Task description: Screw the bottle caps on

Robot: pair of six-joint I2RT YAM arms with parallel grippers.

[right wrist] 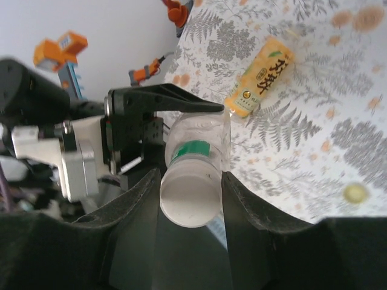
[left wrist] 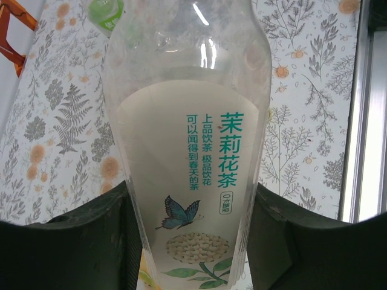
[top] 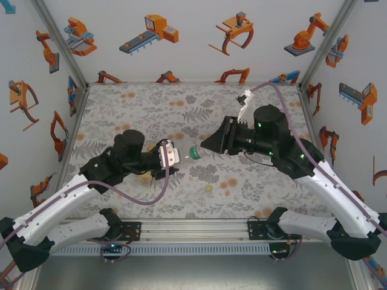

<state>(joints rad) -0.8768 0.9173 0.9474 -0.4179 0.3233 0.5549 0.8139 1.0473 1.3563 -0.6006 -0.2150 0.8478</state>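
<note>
Two grips on: left tool (left wrist: 192,205) clamps the clear bottle (left wrist: 187,121), right tool (right wrist: 190,176) pinches the white cap (right wrist: 188,199); any tilt and we risk cross-threading.

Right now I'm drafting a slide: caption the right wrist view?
Right gripper grips the white cap on the clear bottle; a juice bottle and pale yellow cap lie on the floral table.

We see the clear bottle (left wrist: 190,151) cut off top and base by the left wrist view's edges, a blurred green shape (left wrist: 106,13) behind it is perhaps a bottle, the white cap (right wrist: 188,196) sits out of focus, and the left arm (top: 121,158) covers most of the juice bottle (top: 145,177).
</note>
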